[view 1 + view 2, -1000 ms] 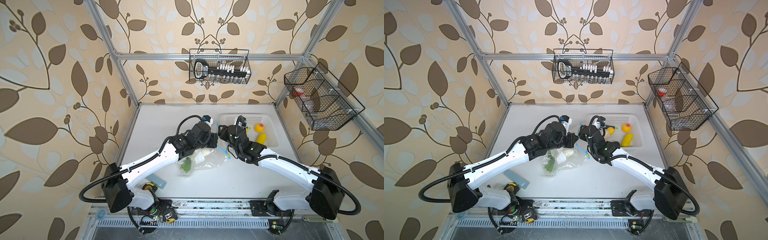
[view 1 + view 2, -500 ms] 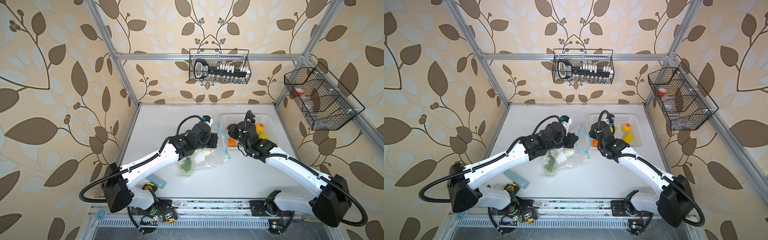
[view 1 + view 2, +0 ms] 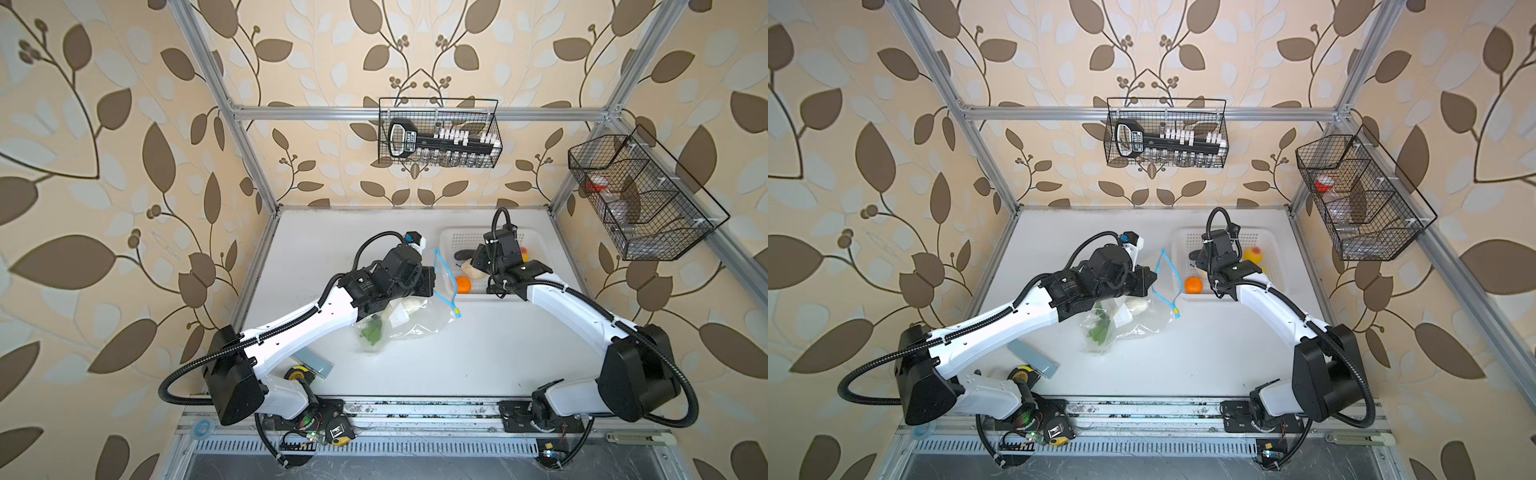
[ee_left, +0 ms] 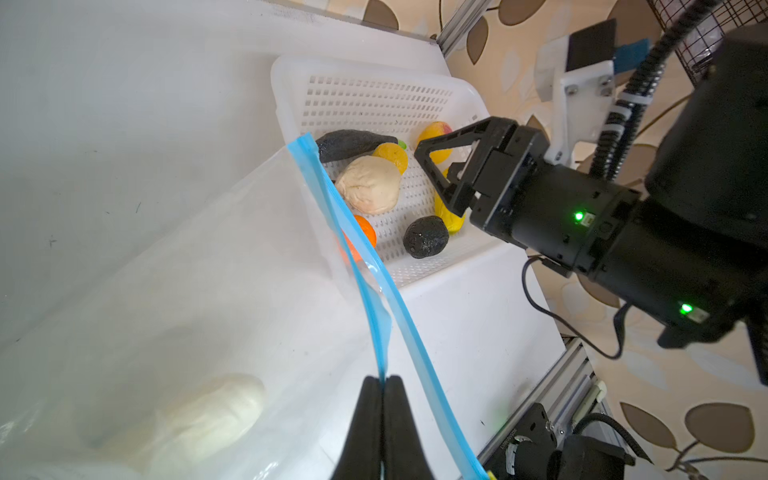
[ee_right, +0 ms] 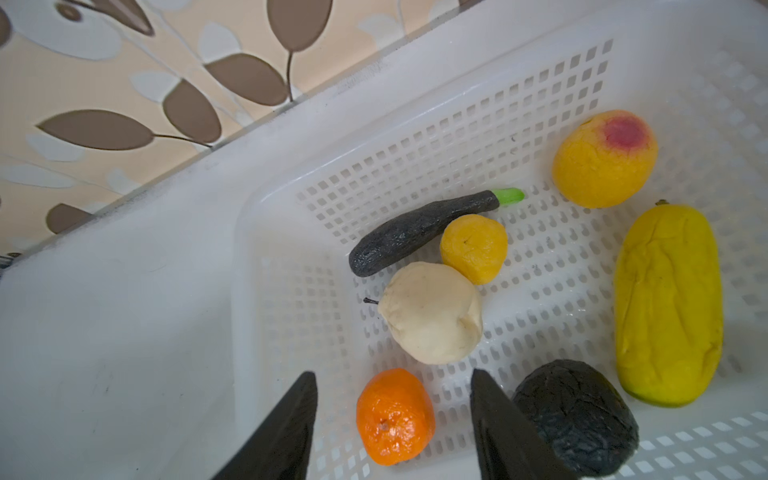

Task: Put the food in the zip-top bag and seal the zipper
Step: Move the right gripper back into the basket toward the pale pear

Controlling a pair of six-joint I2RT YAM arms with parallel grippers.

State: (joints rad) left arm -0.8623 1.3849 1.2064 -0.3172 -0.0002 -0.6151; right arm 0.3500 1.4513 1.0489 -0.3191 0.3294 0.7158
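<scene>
White table [image 3: 478,353] fills the floor of a little room with leaf wallpaper. Near its middle lies the big clear crinkly plastic zip-top bag [image 3: 419,328], with soft leafy greens [image 3: 372,332] and a pale white vegetable [image 3: 409,305] inside. The thin light-blue zipper [image 4: 334,199] runs along the bag's 2 o'clock edge, and its two sides are apart, so the bag is not sealed. The left gripper [image 4: 381,380] is squeezed tight on one side of the zipper and holds it up. Just beside the bag, at 2 o'clock, sits the white plastic basket with little holes [image 3: 457,241]. The rest of the food is in it: a round orange [image 5: 395,415] in the 8 o'clock corner, a beige lump [image 5: 432,311] pressed against a small yellow lemon [image 5: 473,247], a long dark piece with a green tip [image 5: 415,232], a round dark piece [image 5: 577,419], a long yellow corn [image 5: 669,307] and a yellow-pink peach [image 5: 604,160]. The right gripper [image 5: 392,372] hangs over the basket with its two black fingers partly open, holding nothing; the orange shows between them. At 8 o'clock from the bag a flat grey slab [image 3: 318,365] lies by the left arm. A black wire basket [image 3: 440,133] hangs on the wall at 12 o'clock.
</scene>
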